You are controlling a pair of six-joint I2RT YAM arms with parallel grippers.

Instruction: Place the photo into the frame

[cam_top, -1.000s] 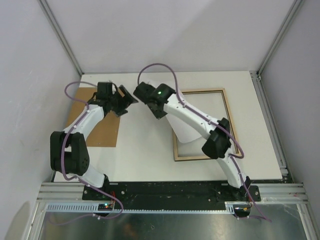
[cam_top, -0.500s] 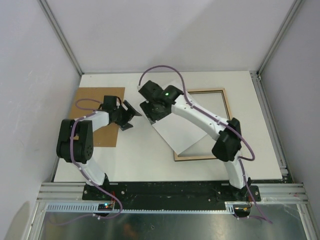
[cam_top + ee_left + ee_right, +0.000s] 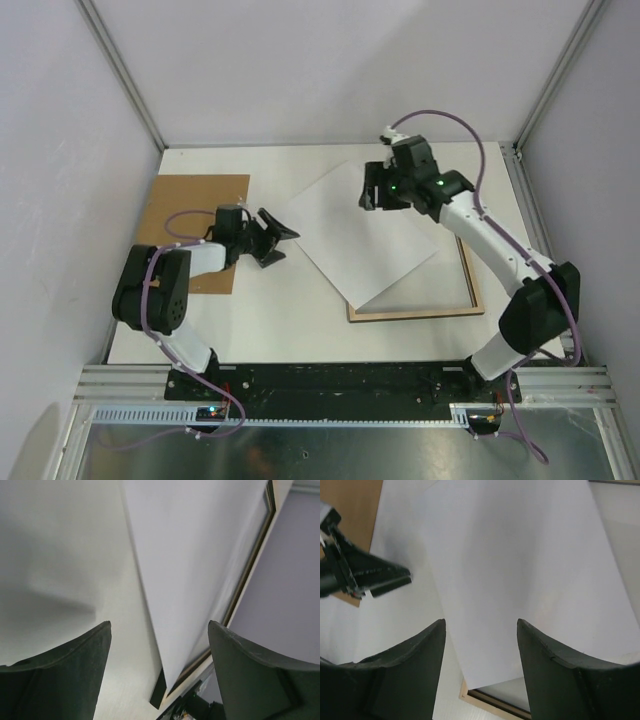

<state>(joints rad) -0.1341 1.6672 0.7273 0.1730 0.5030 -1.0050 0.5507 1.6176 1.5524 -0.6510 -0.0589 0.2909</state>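
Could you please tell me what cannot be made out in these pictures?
- The photo: its printed side faces down, so every view shows only the white back.
- The frame: in the top view, its left and far sides are covered by the photo and the right arm.
- The cardboard board: in the top view, part of it lies under the left arm.
- Whether the frame holds a pane: no view shows this.

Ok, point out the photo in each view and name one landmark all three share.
Top external: the photo lies white side up, skewed, mid-picture, covering the left part of the frame.
Left wrist: the photo fills the upper middle.
Right wrist: the photo fills the centre and right.
Shared landmark: the frame's rail at the sheet's edge.
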